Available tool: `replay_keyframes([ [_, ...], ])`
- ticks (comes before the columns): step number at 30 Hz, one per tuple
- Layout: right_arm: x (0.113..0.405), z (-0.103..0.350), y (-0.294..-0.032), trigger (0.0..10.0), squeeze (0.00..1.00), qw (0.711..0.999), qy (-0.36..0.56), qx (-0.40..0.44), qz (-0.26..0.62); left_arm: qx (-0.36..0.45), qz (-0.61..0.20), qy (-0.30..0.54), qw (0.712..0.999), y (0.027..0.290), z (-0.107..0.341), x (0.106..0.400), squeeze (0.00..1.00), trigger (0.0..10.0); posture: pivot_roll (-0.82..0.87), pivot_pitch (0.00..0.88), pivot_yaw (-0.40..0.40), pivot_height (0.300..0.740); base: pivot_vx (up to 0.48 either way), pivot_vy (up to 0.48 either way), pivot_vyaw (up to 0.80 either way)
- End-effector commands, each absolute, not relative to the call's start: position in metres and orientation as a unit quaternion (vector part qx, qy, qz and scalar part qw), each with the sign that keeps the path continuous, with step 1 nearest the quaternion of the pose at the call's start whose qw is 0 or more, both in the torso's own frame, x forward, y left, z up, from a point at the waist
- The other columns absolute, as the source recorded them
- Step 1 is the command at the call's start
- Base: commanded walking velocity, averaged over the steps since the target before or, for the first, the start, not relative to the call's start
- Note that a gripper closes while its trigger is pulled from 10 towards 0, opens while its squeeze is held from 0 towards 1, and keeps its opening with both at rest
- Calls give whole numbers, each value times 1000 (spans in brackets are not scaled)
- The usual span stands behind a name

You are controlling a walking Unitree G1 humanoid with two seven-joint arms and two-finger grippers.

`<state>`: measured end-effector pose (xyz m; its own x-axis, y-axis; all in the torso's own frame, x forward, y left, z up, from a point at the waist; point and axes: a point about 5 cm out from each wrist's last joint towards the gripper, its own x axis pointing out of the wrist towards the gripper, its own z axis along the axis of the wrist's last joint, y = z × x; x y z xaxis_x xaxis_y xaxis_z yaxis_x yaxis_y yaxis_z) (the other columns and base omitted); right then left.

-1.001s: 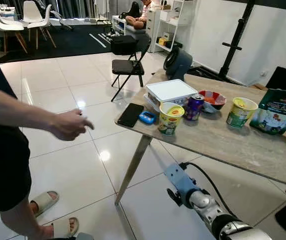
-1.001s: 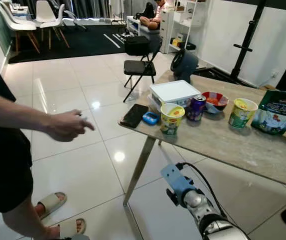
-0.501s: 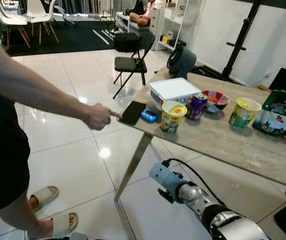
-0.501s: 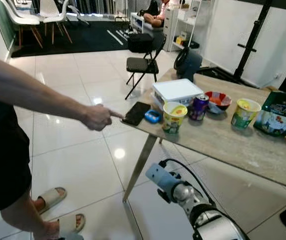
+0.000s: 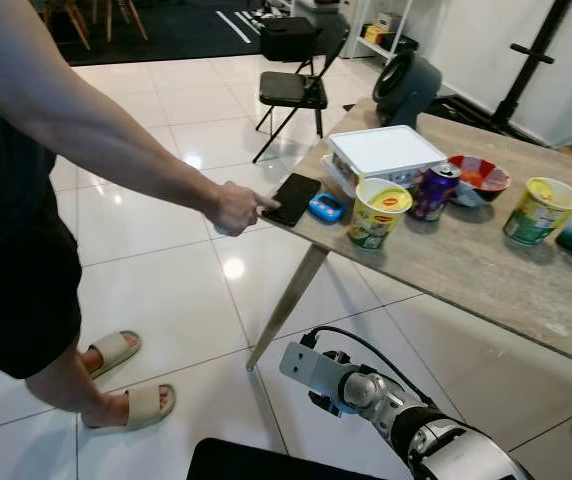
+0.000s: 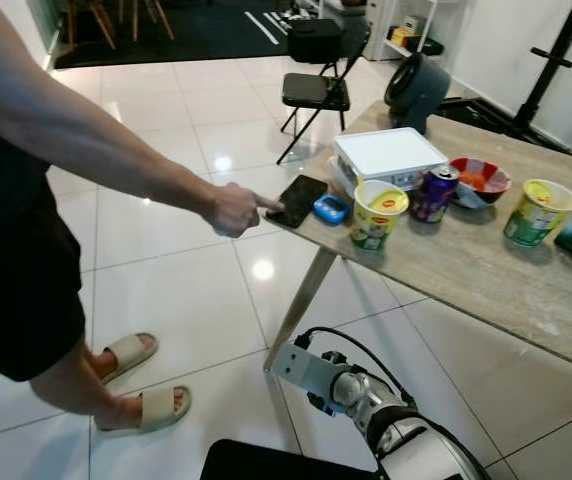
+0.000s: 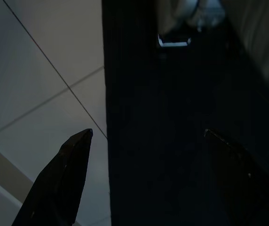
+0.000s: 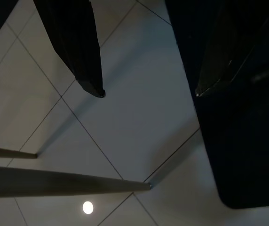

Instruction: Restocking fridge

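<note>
The desk (image 5: 486,290) carries the stock spread along its top: a white lidded container (image 5: 386,152), two noodle cups (image 5: 378,212), a purple can (image 5: 433,190) and a bowl (image 5: 478,177). A person's hand (image 5: 234,208) points at a black phone (image 5: 293,198) on the corner, probably directing. Both arms hang low: right claw (image 8: 146,92) and left claw (image 7: 146,136) both hang spread apart, empty, over floor tiles.

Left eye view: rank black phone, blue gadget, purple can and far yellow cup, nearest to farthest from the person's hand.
From the person's hand:
1. Black phone, at the table's near corner, at the fingertip.
2. Blue gadget, just past the phone.
3. Purple can, mid-table beside the red bowl.
4. Yellow cup, toward the table's far end on the robot's right.
</note>
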<state>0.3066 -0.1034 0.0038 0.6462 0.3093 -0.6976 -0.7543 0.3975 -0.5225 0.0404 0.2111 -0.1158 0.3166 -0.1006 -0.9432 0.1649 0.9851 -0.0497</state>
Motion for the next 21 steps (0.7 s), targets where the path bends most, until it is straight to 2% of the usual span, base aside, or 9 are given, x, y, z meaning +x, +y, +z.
replay_keyframes([
  [1, 303, -1, -109, 10000, 0, 792, 262, -442, 328, 21, -83, 582, 808, 207, -117, 34, 0, 10000, 306, 152, -76, 740, 0, 0, 0],
  [11, 302, -2, -107, 10000, 0, 786, 270, -444, 335, 22, -91, 575, 813, 203, -117, 41, 0, 10000, 303, 152, -75, 740, 0, 0, 0],
  [21, 306, 2, -106, 10000, 0, 796, 257, -445, 321, 22, -89, 570, 816, 204, -116, 44, 0, 10000, 312, 140, -81, 740, 0, 0, 0],
])
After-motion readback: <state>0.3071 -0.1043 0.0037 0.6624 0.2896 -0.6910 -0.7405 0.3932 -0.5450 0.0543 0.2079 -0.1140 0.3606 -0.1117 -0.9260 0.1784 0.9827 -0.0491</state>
